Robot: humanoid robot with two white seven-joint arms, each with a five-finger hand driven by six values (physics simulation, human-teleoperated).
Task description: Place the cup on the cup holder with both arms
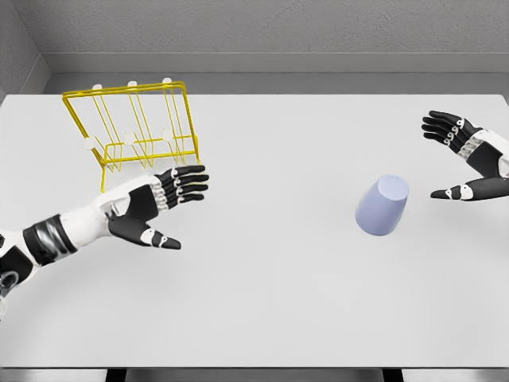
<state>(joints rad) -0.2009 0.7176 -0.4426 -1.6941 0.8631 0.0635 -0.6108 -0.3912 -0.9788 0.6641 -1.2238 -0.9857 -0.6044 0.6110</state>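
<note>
A pale lavender cup (382,206) stands upside down on the white table (270,294), right of the middle. The yellow wire cup holder (134,125) with white-tipped pegs stands at the back left. My left hand (165,203) hovers just in front of the holder, fingers spread and empty, pointing right. My right hand (464,161) is at the right edge, a short gap right of the cup, fingers spread and holding nothing.
The table's front edge (254,368) runs along the bottom of the view. Grey walls (262,28) close off the back and left.
</note>
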